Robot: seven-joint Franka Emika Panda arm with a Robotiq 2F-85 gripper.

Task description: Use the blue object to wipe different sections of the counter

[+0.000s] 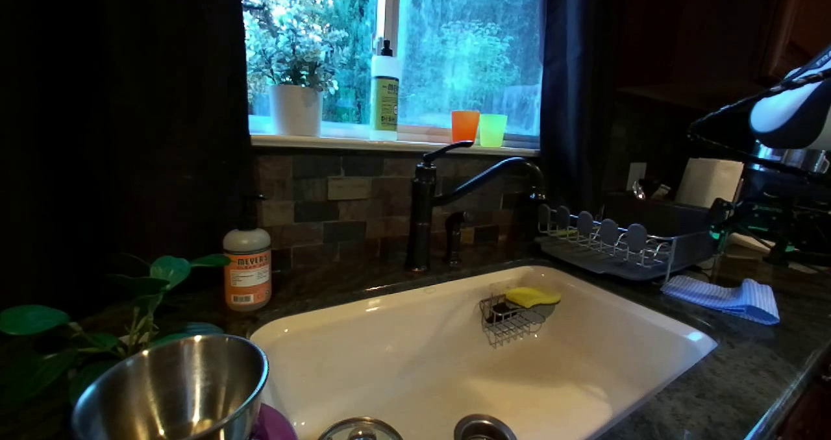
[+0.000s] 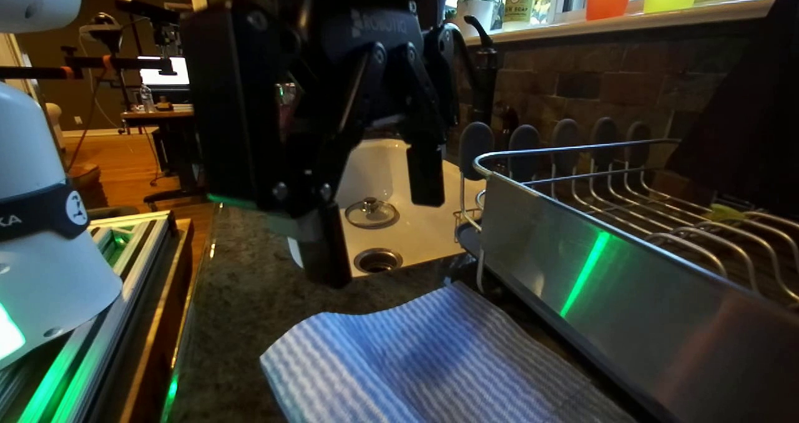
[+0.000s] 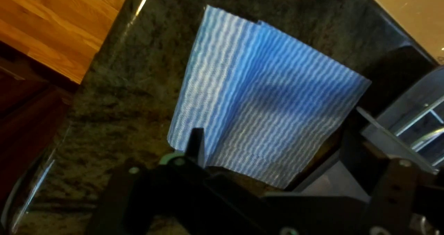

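Bluish daylight glares through the window (image 1: 474,57) at 12 o'clock in an exterior view, while 9 o'clock sinks nearly to black. In an exterior view the gripper (image 2: 379,239) shows almost black, and green light streaks the metal panel (image 2: 630,314) near 4 o'clock. The wrist view is slightly soft, with bright glints edging the counter (image 3: 118,99) at 8 and 11 o'clock and a diffuse shadow on the blue cloth (image 3: 263,99).

- glossy white rectangular sink (image 1: 402,349)
- yellow sponge (image 1: 532,296) at a dark wire caddy (image 1: 509,330)
- orange cup (image 1: 465,126) beside a lime-green cup (image 1: 493,132) on the white windowsill (image 1: 350,143)
- curved black faucet (image 1: 422,222)
- round stainless-steel bowl (image 1: 162,381)
- steel-sided wire dish rack (image 2: 605,304)
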